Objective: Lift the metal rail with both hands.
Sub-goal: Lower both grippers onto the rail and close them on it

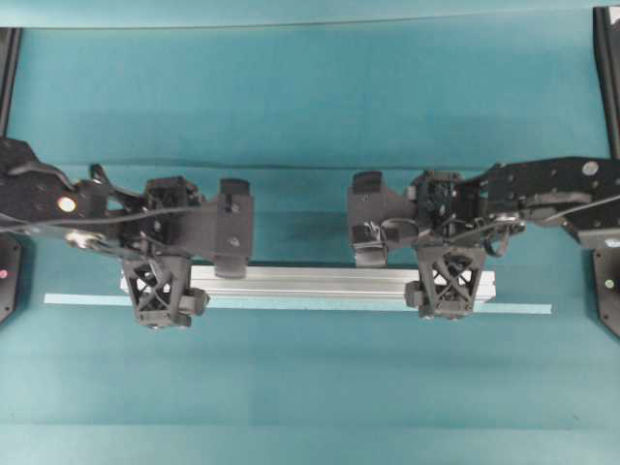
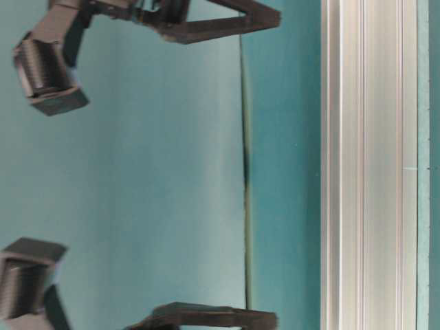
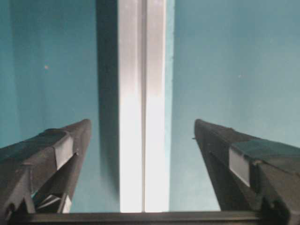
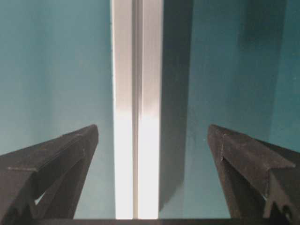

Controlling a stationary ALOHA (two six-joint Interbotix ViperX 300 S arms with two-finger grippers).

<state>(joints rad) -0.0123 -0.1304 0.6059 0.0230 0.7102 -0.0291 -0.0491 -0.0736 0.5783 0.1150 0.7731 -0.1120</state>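
Note:
The metal rail (image 1: 310, 281) is a long silver grooved bar lying flat on the teal table, across the middle of the overhead view. My left gripper (image 1: 157, 283) hangs over its left end and my right gripper (image 1: 450, 281) over its right end. In the left wrist view the rail (image 3: 142, 117) runs between the black fingers (image 3: 70, 145) with wide gaps on both sides, so the left gripper (image 3: 142, 129) is open. The right wrist view shows the same: the rail (image 4: 137, 117) passes untouched through the open right gripper (image 4: 152, 129). The table-level view shows the rail (image 2: 368, 165) close up.
A thin pale-teal tape strip (image 1: 77, 299) lies along the rail's near side and sticks out past both ends. Black frame posts (image 1: 607, 77) stand at the table's left and right edges. A seam (image 1: 291, 165) crosses the teal cover behind the arms.

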